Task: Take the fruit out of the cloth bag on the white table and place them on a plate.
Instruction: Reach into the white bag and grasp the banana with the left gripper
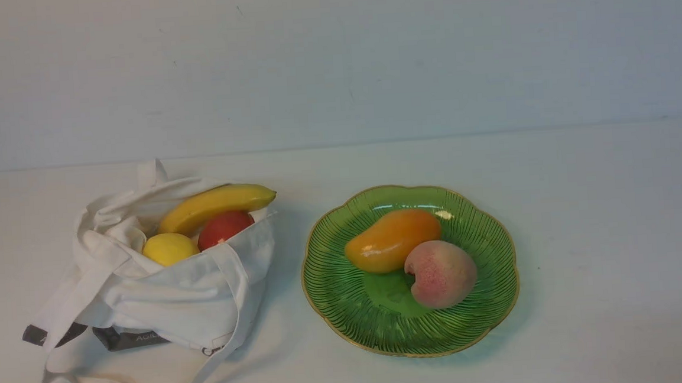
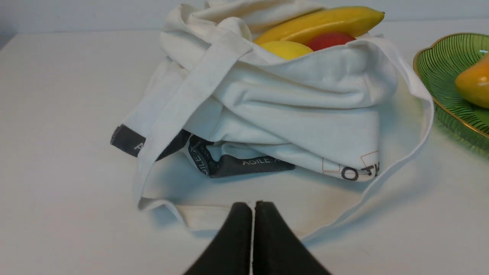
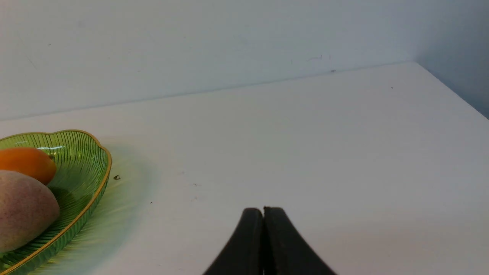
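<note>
Surface: one white table (image 1: 584, 200), plain, meeting a pale wall at the rear.
Cloth bag: one off-white canvas tote (image 1: 193, 295), slumped on the left part of the table with its mouth open upward. It has two wide straps and a dark grey label (image 1: 131, 336) at its base.
Fruit in bag: three. One banana (image 1: 217, 204) lies across the mouth at the rear. One lemon (image 1: 170, 248) and one round red fruit (image 1: 225, 227) sit side by side in front of it.
Plate: one green glass plate (image 1: 347, 297), scalloped and gold-rimmed, on the table right of the bag and apart from it.
Fruit on plate: two. One orange-yellow mango (image 1: 391, 240) and one pink peach (image 1: 441, 273), touching.
Left gripper (image 2: 253, 204): fingers pressed together, holding nothing, near the bag's front strap.
Right gripper (image 3: 263, 210): fingers pressed together, holding nothing, over bare table to the right of the plate.
</note>
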